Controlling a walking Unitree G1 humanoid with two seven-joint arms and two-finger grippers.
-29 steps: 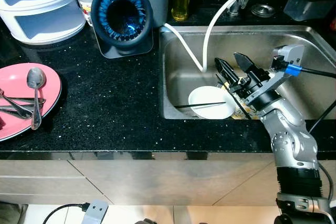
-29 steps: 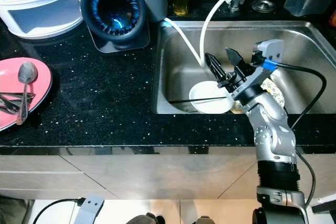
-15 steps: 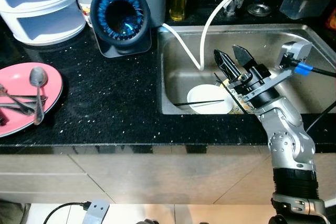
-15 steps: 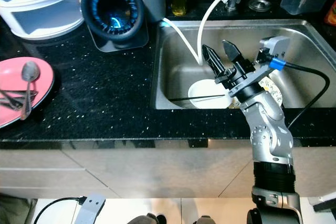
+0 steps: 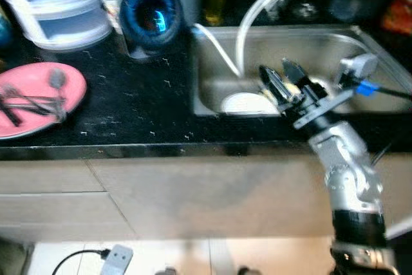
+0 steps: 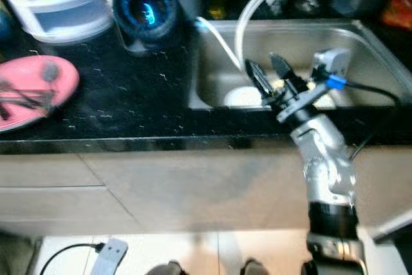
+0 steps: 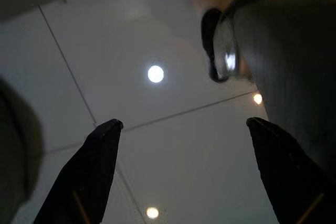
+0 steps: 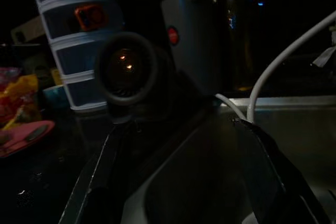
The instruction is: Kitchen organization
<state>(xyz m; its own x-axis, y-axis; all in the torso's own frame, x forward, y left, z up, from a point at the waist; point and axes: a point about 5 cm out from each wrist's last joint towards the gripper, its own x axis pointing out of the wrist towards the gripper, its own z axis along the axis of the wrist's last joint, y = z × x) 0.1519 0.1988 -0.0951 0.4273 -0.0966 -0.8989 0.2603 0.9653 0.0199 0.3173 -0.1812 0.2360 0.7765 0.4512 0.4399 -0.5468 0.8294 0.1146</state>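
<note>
White round ceramic bowl (image 5: 246,103) in the steel sink (image 5: 322,49) looked slippery and breakable, best pinched at its rim by the right pincer (image 5: 281,81), wide open and empty.

Black speckled countertop (image 5: 129,104) with a steel sink (image 5: 322,46) set into it at 3 o'clock. A pink plate (image 5: 38,98) rests on the counter at 9 o'clock, a stacked white container (image 5: 61,4) at 10 o'clock, and a dark round blue-lit appliance (image 5: 149,14) at 11 o'clock, just beside the sink rim.
</note>
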